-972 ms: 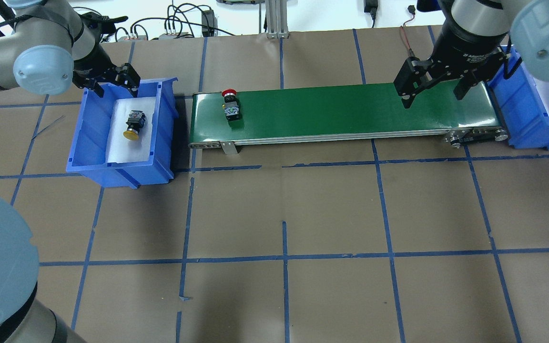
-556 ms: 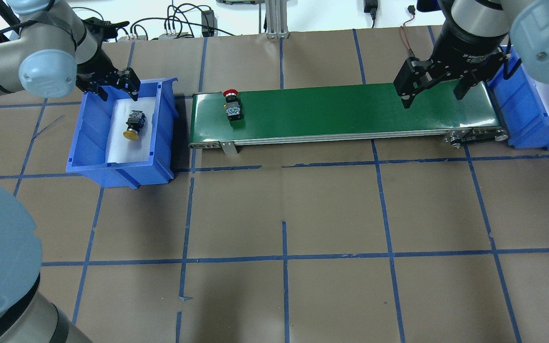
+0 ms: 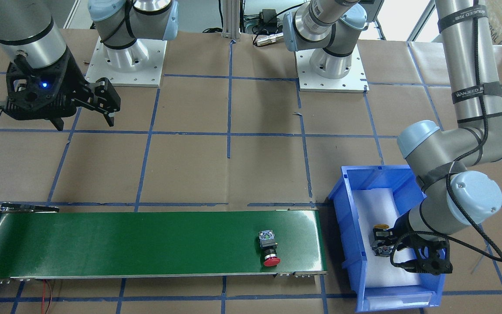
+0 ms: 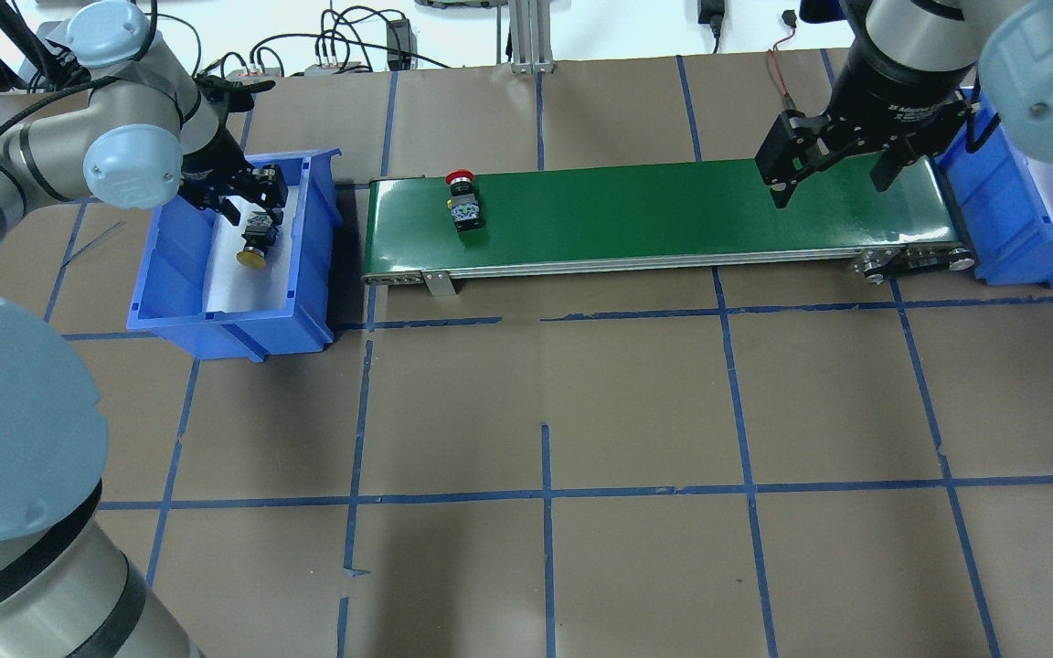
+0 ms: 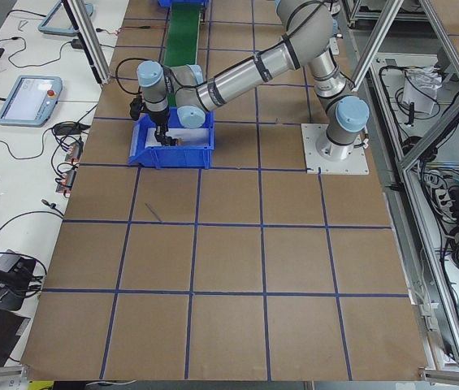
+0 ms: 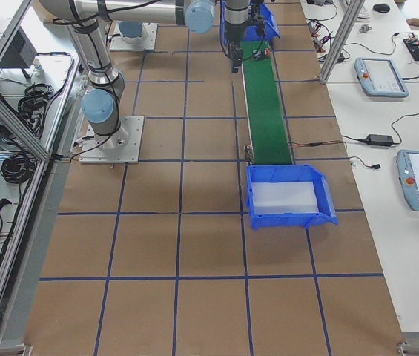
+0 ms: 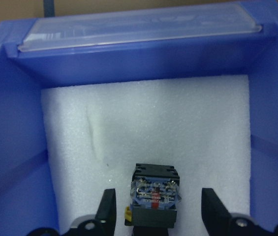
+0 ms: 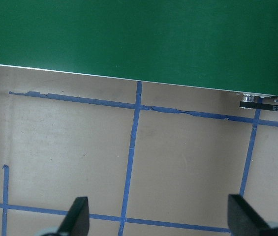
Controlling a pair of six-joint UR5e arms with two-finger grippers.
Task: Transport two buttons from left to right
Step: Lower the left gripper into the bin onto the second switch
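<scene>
The yellow button lies on its side on white foam in the left blue bin. My left gripper is open and low inside the bin. In the left wrist view its fingers stand on either side of the button's grey contact block without touching it. The red button lies on the green conveyor belt near its left end, also seen in the front view. My right gripper is open and empty above the table beside the belt.
The right blue bin with a white foam liner stands at the belt's right end. The belt's metal frame and rollers run along its near edge. Brown paper with blue tape lines covers the table.
My left gripper has moved down into the bin, over the yellow button. The red button has moved a little to the right on the belt. The right arm has not moved.
</scene>
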